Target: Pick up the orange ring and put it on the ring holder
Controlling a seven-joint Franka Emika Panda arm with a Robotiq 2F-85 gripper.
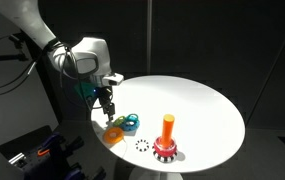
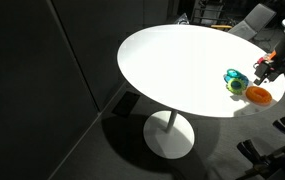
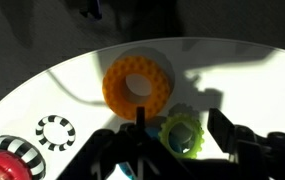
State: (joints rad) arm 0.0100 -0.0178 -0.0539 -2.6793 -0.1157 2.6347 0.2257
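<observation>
At the left of the bench (image 1: 197, 100) in an exterior view, we see the gripper (image 1: 106, 100) hanging just above a cluster of rings, its jaws spread and holding nothing. The orange ring (image 1: 113, 133) lies flat near the bench's edge, just beside the neighbouring rings (image 1: 129, 122). Further right sit a small black-and-white striped ring and then the ring holder (image 1: 166, 140), upright with the red ring on its peg, well apart from the gripper. In the wrist view the orange ring (image 3: 137, 83) sits ahead of the gripper (image 3: 169, 145) and a shade left of its centre line, while the green ring (image 3: 181, 135) lies between the jaws. We judge that the gripper needs to travel forward and slightly left before descending, or it risks closing on the wrong ring. Being round, the orange ring offers no preferred grasp axis.
</observation>
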